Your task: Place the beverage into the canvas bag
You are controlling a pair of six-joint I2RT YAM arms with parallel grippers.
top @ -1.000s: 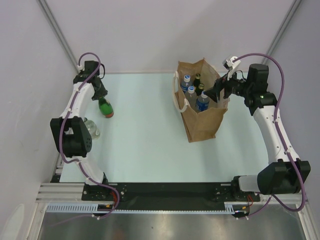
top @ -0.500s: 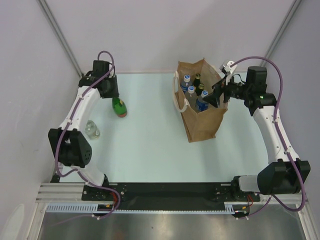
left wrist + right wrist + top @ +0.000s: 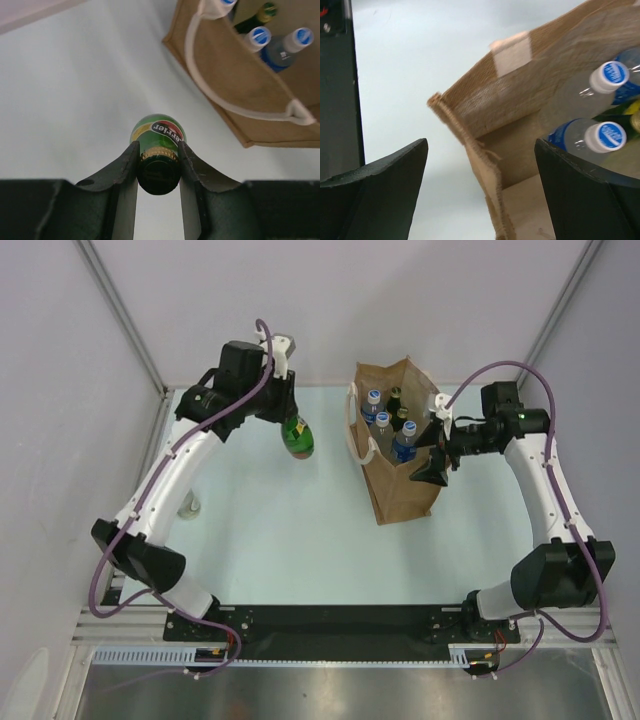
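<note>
Green glass bottle (image 3: 297, 436): held at the neck by the left pincer (image 3: 158, 161), whose two dark fingers (image 3: 127, 172) are clamped on either side just under the cap. Label reads "Perrier" in the left wrist view. The bottle hangs below the pincer, slightly tilted in the top view, over the far-middle part of the desk (image 3: 290, 530). It is left of the bag and apart from it. Cannot tell whether its base touches the desk.

Canvas bag (image 3: 405, 495): tan-brown, upright, mouth open, standing toward the far right part of the desk. A white loop handle (image 3: 352, 436) hangs over its left wall, the side facing the green bottle.

Bag contents, seen from above:
- three clear bottles with blue caps (image 3: 382, 420)
- at least one dark bottle with a gold cap (image 3: 396, 395) at the far side of the bag

Right pincer (image 3: 432, 466): at the right wall of the bag, near its rim. Fingers spread wide apart. In the right wrist view the frayed top edge and corner of the bag wall lie between the two fingers, with one finger (image 3: 375, 185) outside the bag and the other over its inside, next to two blue caps. Contact between fingers and cloth cannot be made out.

Both arms reach from the near edge of the desk toward the far side.
</note>
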